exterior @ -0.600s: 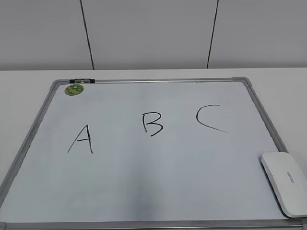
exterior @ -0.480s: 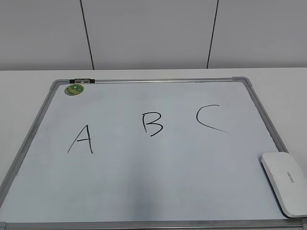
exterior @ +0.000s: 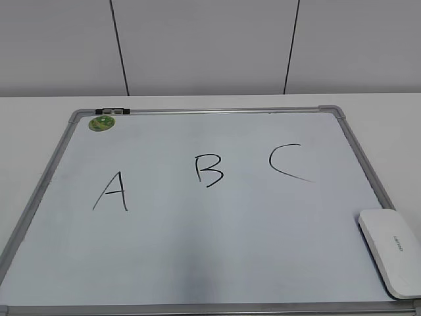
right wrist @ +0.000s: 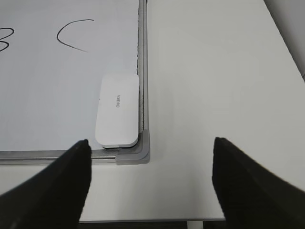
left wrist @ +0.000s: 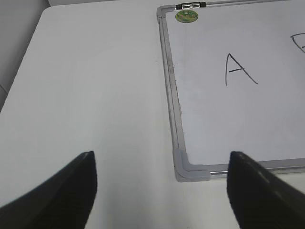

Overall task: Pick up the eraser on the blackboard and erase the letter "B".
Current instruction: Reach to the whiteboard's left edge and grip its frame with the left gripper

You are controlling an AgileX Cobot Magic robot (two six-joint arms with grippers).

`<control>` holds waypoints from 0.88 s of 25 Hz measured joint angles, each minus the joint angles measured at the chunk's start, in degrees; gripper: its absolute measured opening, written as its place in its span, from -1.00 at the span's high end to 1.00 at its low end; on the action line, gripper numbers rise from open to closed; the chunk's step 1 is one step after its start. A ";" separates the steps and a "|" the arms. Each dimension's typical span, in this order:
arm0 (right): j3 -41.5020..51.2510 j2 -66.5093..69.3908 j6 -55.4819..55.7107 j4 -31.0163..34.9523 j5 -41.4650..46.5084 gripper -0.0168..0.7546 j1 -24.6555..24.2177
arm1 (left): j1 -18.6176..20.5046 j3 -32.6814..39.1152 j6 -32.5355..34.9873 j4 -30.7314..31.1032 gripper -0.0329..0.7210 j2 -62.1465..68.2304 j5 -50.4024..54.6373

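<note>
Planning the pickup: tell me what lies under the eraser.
The eraser lies flat on the blackboard, in its near right corner against the frame. Bare white board surrounds it. The patch directly beneath is covered, so any marks there cannot be seen.

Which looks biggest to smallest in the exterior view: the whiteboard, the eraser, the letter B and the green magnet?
1. The blackboard, by far.
2. The eraser, though it sits nearest the camera and is cut off by the picture's edge.
3. The letter "B".
4. The green magnet.
</note>
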 joint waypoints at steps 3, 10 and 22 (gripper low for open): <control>0.00 0.00 0.00 0.00 0.00 -0.56 0.00 | 0.00 0.00 0.00 0.00 -0.67 0.00 0.00; 0.00 0.00 0.00 0.00 0.00 -0.56 0.00 | 0.00 0.00 0.00 -0.15 -0.64 0.00 -0.11; 0.00 0.00 0.00 0.00 0.00 -0.56 0.00 | 0.00 -2.58 0.00 -0.97 -0.65 13.60 -11.89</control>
